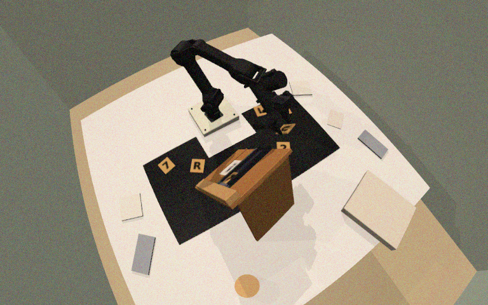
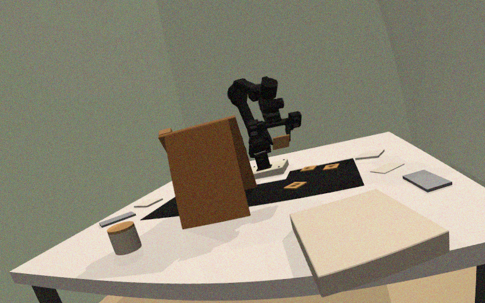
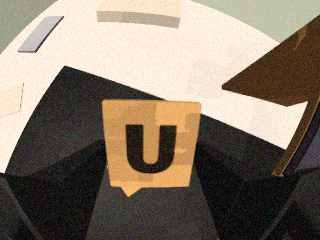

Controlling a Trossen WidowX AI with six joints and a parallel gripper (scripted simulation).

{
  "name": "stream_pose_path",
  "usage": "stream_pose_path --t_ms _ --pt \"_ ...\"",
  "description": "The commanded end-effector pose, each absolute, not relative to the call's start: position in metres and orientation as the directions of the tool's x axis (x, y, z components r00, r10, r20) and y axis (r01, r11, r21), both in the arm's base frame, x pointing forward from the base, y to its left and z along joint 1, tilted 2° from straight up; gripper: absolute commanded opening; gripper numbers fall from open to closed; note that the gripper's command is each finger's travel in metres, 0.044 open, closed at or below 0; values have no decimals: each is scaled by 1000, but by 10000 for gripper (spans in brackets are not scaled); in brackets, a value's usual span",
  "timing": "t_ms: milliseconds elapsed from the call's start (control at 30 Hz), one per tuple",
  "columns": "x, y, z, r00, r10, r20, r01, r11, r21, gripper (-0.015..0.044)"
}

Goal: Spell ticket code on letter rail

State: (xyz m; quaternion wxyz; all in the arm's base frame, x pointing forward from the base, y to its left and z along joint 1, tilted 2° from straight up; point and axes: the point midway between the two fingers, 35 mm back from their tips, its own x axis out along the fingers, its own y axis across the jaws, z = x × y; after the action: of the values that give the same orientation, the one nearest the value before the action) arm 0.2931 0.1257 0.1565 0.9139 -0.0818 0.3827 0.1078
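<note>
My gripper (image 2: 281,139) (image 3: 151,147) is shut on the U tile (image 1: 287,128) (image 2: 280,142) (image 3: 151,112), holding it tilted up above the black mat (image 1: 172,201) (image 3: 60,115), beside the tilted wooden board (image 1: 267,187) (image 2: 207,171) (image 3: 285,75). The board bears a dark rail (image 1: 248,164) and a white ticket (image 1: 229,168), whose print I cannot read. An orange tile (image 1: 230,177) shows at the rail's lower left; its letter is unclear. The 7 tile (image 1: 166,165), R tile (image 1: 197,165), L tile (image 1: 260,110) and 2 tile (image 1: 283,145) lie on the mat. Another is partly hidden by the arm.
A large beige block (image 1: 379,210) (image 2: 368,231) stands near the counter edge. A round-topped canister (image 1: 246,286) (image 2: 124,239) stands behind the board. Grey slabs (image 1: 373,143) (image 1: 143,254) and thin pale plates (image 1: 335,119) (image 1: 131,207) lie around the mat.
</note>
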Motion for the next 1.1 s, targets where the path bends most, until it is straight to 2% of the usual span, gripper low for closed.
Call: stream_pose_path --t_ms 0,1067 --pt "300 108 173 758 99 -645 -158 987 -35 0" --pt "302 101 177 769 93 -633 -144 989 -29 0"
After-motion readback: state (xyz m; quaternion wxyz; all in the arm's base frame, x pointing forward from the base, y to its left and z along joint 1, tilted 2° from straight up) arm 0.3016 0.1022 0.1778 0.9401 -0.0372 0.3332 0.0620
